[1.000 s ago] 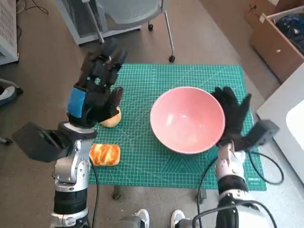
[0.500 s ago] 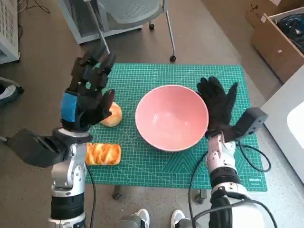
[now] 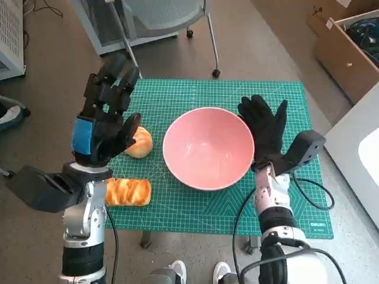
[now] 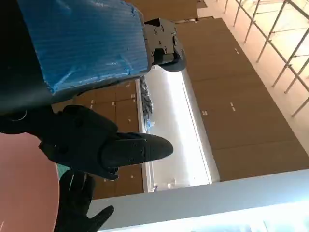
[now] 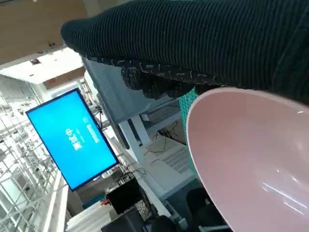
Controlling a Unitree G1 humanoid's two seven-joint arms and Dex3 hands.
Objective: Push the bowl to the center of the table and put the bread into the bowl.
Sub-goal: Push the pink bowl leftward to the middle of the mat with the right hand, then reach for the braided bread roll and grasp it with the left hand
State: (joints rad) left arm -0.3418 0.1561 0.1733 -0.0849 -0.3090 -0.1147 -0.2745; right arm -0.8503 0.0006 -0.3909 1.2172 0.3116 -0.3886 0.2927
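The pink bowl is sitting near the middle of the green cutting mat that covers the desk, so the pushing step is judged nearly or fully complete. The right hand, gloved and with fingers spread flat, is resting against the bowl's right rim and is grasping nothing; the right wrist view is showing the glove directly alongside the rim. The left hand is hovering above the mat's left side, fingers released and apart, holding nothing. Two pieces of bread are lying to the left of the bowl: a round bun just beside the left hand and apart from the bowl, and a glazed oblong loaf at the mat's near-left edge. Neither is in the bowl, whose interior is showing bare. The second step, placing bread into the bowl, is therefore not yet begun. The left hand is judged best placed to take the bun.
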